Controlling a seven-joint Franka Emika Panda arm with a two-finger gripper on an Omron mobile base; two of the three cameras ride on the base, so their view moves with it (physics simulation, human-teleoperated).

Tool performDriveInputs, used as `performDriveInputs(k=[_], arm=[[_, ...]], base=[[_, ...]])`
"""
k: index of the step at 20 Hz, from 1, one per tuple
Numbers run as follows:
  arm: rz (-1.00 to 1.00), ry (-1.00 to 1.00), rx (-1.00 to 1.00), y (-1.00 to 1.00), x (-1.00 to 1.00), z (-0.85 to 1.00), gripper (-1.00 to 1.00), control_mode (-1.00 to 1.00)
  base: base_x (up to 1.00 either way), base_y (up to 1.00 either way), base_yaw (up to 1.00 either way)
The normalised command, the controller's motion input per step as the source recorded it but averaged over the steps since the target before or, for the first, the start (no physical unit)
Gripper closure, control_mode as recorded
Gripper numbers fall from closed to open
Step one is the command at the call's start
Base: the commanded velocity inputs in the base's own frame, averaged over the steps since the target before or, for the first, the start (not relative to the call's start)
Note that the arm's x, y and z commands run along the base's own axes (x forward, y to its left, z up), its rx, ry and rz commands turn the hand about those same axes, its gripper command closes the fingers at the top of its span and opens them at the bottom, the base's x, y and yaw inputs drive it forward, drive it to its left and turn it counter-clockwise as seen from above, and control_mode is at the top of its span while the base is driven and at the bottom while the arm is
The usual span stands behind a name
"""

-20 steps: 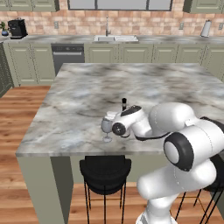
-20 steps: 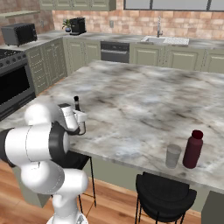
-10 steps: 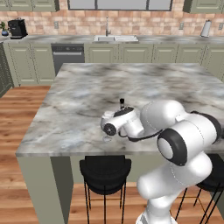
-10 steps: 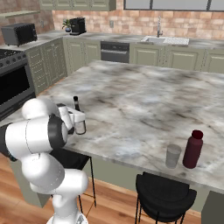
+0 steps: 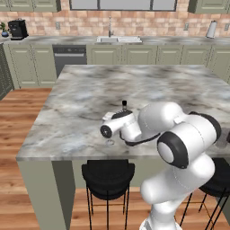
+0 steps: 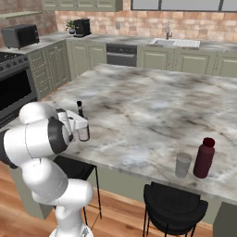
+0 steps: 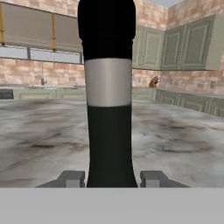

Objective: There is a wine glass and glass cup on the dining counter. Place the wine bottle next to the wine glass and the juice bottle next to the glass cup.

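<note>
I have the wine bottle (image 7: pixel 109 109) clamped between my fingers (image 7: pixel 72 178), which sit close on either side of its dark body below the pale label band; in the hand view it stands upright right in front of me. From the left base view, its thin neck (image 5: pixel 124 105) pokes up just behind my white wrist, near the front edge of the marble tabletop (image 5: pixel 90 94). The right base view shows the same neck (image 6: pixel 79 107) rising beside the hand, with the wine glass (image 6: pixel 84 134) just beside it toward the tabletop's front edge; in the left base view I can make out that glass's round foot (image 5: pixel 109 142) under the wrist. Well apart, far along the same front edge, the juice bottle (image 6: pixel 203 158) stands upright with the glass cup (image 6: pixel 183 165) just beside it. A black stool (image 6: pixel 175 209) sits below them.
</note>
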Motion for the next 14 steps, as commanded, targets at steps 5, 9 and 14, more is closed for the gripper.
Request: performDriveInputs(k=[5,9,14], arm=[[-0.06,-0.07,0.05,0.0,-0.38,-0.41,1.0,-1.0],[-0.05,-0.06,0.04,-0.04,-0.41,-0.41,1.0,-1.0],[-0.02,-0.1,0.04,-0.15,-0.22,-0.37,1.0,-1.0]], base=[[0.0,0.0,0.0],[0.0,0.0,0.0],[0.0,0.0,0.0]])
